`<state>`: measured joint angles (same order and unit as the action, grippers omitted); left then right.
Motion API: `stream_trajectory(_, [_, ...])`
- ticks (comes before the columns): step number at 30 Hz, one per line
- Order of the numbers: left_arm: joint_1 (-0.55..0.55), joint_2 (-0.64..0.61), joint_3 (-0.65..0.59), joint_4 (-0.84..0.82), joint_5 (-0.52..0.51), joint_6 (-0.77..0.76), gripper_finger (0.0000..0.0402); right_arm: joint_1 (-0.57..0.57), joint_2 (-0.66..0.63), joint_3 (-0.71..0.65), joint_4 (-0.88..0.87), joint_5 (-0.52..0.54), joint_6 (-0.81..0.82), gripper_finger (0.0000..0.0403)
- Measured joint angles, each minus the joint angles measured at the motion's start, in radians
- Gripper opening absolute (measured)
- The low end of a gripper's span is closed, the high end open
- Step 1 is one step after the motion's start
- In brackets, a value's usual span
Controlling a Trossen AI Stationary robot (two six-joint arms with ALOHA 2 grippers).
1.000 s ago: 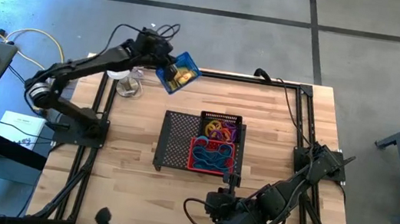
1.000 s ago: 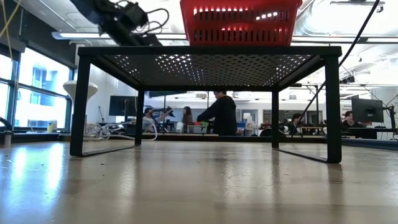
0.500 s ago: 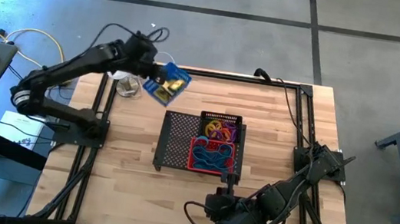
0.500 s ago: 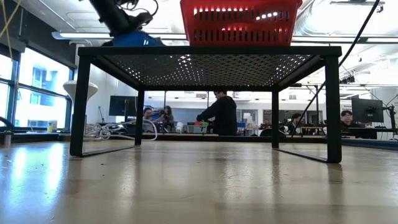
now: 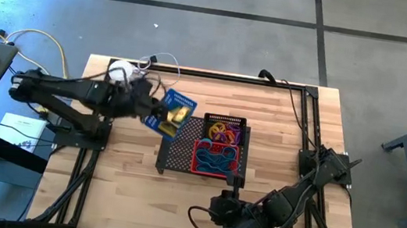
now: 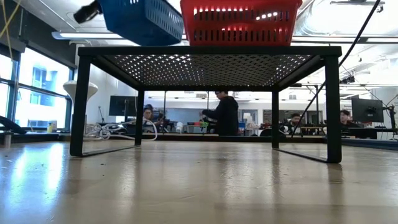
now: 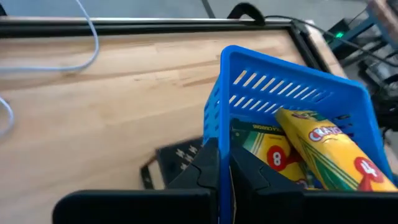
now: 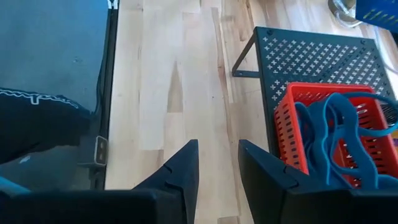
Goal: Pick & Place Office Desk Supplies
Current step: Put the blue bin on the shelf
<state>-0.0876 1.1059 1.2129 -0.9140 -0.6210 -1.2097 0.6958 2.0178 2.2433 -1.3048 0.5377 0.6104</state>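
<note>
The left hand [image 7: 224,171] is clamped on the rim of the blue basket [image 5: 171,112], which hangs tilted above the far left corner of the black rack [image 5: 181,143], with yellow crayon boxes [image 7: 323,152] inside. To do this well, level the basket first, carry it over the bare mesh just past the hand, beside the red basket [image 5: 218,160] of blue bands [image 8: 339,134], then lower it flat before letting go. The right hand [image 8: 214,165] waits well above the counter [image 5: 130,191], fingers apart and holding nothing.
</note>
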Motion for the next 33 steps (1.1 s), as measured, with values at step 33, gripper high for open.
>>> stream_trajectory(33, [-0.283,0.282,0.0,-0.098,-0.229,-0.578,0.0011,0.084,0.0,0.0,0.004,-0.043,0.051,0.0101])
